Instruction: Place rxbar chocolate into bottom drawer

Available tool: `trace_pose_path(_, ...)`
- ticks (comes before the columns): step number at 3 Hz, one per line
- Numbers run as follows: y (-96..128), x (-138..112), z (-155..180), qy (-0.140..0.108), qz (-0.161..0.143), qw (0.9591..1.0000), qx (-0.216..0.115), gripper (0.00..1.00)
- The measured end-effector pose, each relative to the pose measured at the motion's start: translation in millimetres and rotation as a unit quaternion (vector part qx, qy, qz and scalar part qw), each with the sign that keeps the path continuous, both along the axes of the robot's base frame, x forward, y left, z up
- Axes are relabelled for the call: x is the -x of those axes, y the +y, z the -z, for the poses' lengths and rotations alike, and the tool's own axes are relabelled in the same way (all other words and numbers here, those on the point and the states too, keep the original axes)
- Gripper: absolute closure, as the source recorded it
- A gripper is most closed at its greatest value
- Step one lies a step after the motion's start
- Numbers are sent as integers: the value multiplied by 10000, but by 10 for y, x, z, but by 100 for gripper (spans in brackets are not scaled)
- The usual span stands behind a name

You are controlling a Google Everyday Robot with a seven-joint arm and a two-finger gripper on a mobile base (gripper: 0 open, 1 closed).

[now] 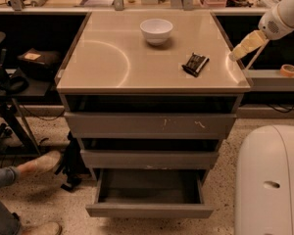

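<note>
The rxbar chocolate (pixel 195 64), a small black bar with pale lettering, lies flat on the right half of the tan cabinet top (pixel 112 58). My gripper (pixel 241 49) hangs at the end of the white arm over the top's right edge. It is to the right of the bar, a little above it, apart from it and holding nothing. The bottom drawer (pixel 149 210) is pulled out at floor level. Its dark tray floor (pixel 149 187) shows and has nothing in it.
A white bowl (pixel 156 30) stands at the back middle of the top. The taller scratched drawer front (pixel 149 124) and a second front sit above the open drawer. A white link of my arm fills the lower right. A person's foot (pixel 36 162) is at the left, and a tape roll (pixel 288 70) on the right shelf.
</note>
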State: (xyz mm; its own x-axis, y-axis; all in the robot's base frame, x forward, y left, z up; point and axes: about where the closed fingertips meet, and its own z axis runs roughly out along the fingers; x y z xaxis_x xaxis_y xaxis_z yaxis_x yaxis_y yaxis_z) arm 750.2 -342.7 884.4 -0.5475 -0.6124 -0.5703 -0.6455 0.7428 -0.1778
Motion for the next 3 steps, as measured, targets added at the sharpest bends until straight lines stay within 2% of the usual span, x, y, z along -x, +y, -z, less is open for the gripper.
trace_pose_path(1, 164, -28, 152, 140, -279, 9995, 30, 0)
trace_pose_path(2, 453, -95, 512, 495, -588, 9970, 36, 0)
trace_pose_path(3, 834, -245, 799, 700, -788, 9944, -29, 0)
